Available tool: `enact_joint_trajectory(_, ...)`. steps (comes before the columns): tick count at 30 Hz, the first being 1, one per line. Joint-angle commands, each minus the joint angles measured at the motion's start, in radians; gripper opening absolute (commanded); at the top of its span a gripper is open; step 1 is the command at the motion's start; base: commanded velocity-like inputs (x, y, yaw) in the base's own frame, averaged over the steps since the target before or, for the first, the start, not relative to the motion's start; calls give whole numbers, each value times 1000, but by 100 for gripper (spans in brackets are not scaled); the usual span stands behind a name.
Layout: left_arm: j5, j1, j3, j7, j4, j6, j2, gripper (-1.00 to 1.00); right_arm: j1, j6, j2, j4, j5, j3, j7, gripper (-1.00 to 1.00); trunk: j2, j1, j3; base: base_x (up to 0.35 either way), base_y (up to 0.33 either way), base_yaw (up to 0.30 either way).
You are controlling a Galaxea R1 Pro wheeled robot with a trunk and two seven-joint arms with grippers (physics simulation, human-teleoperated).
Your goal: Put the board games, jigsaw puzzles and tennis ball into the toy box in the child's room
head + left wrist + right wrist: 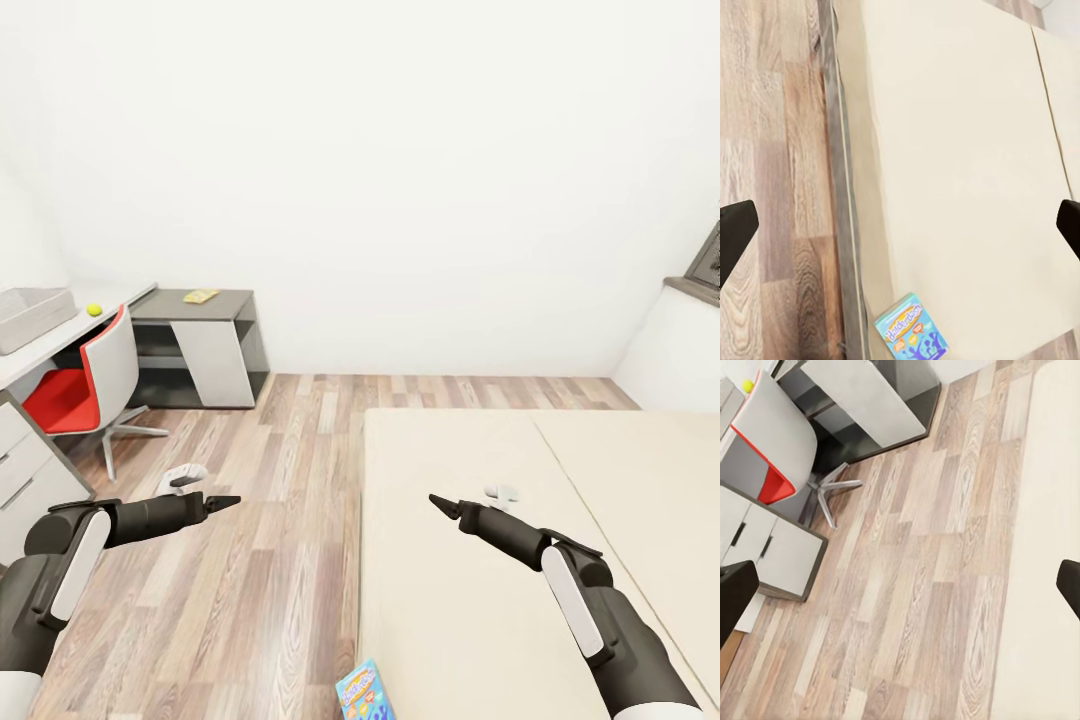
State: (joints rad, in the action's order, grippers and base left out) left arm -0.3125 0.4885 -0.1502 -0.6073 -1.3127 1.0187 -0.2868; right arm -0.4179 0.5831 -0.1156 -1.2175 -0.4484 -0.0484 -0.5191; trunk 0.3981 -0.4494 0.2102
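1 light-blue board game [364, 692], cut off by the frame, lies on the bed [450, 560].

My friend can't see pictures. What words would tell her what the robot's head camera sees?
Two black robot arms reach out, the left claw over a wood-plank floor, the right claw over a cream-beige bed where a light-blue cartoon game box lies at the near edge. Far left: a red-and-white chair at a pale desk.
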Motion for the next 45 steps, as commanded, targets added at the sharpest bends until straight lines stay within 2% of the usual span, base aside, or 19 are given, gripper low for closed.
enact_joint_trajectory(1,4,1,-1,-7,0,4,0,100,-1,8,0,-1,-6,-2,-1,100,2,-1,1,0,0,-39)
enact_joint_trajectory(10,4,1,-2,-9,0,4,0,100,-1,8,0,-1,-7,-2,12,100,2,-1,-3,0,0,-14)
enact_joint_trajectory(18,4,1,-2,-11,0,3,0,100,-2,12,1,-1,-8,-1,74,100,2,-1,-3,0,0,-1)
enact_joint_trajectory(45,-3,1,-3,-13,0,3,0,100,-2,15,1,-1,-10,-2,83,100,2,-1,-7,0,0,-36)
